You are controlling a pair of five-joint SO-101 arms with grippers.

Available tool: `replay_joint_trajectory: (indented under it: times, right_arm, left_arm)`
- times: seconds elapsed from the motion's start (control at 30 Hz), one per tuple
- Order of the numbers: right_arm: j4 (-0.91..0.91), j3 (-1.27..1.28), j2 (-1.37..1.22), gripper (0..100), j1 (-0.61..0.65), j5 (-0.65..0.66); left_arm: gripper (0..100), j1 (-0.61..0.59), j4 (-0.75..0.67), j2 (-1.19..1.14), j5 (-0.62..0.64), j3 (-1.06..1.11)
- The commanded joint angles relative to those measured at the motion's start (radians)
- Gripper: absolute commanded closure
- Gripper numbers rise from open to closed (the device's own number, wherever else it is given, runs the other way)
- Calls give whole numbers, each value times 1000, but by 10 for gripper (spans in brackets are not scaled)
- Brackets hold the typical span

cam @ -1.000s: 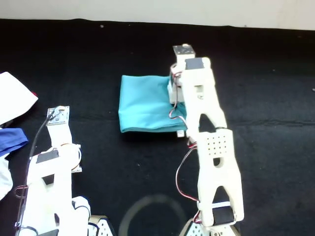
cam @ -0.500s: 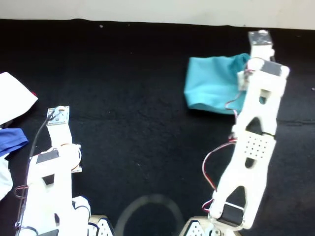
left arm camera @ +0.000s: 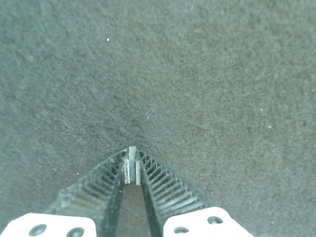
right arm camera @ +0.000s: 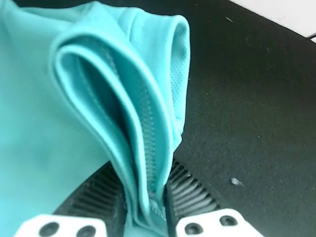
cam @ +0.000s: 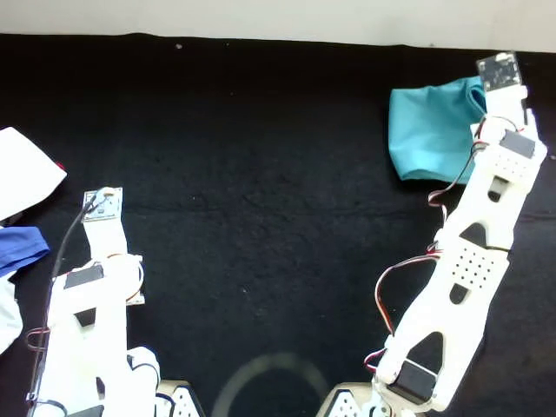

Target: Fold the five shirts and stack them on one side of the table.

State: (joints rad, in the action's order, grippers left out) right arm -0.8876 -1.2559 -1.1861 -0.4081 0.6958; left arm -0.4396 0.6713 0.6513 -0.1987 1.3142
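A folded teal shirt lies at the far right of the black table, near the back edge. My right gripper is shut on its right edge; in the right wrist view the bunched teal folds are pinched between the ribbed fingers. My left gripper is shut on nothing, tips together just above bare black cloth. In the high view the left arm stands at the near left. A white shirt and a blue shirt lie at the left edge.
The black table cloth spreads wide between the two arms. A pale wall strip runs along the table's back edge. More white fabric shows at the lower left edge.
The right arm has swung from the table's middle to the far right, dragging the teal shirt along with it. The left arm has stayed still.
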Motion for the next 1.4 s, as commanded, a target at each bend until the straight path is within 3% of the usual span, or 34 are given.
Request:
replay_joint_trajectory:
  times: [0.0,0.17,0.37,0.63,0.8,1.07,1.37]
  right_arm:
    - [28,-51,-8,992,-8,20]
    - [51,-53,-25,982,-8,18]
    - [51,-54,-24,777,-30,14]
    - [45,-159,-22,783,-44,-219]
    - [-136,-358,-22,782,-36,-310]
    - [-249,-449,-33,781,-33,-344]
    - [-99,-237,-33,781,-28,-350]
  left_arm:
    - [987,-7,-14,12,-3,-1]
    - [987,-7,-14,12,-3,-1]
    - [987,-7,-14,12,-3,-1]
    - [987,-7,-14,12,-3,-1]
    - [987,-7,-14,12,-3,-1]
    - [987,-7,-14,12,-3,1]
    - [987,-7,-14,18,-3,8]
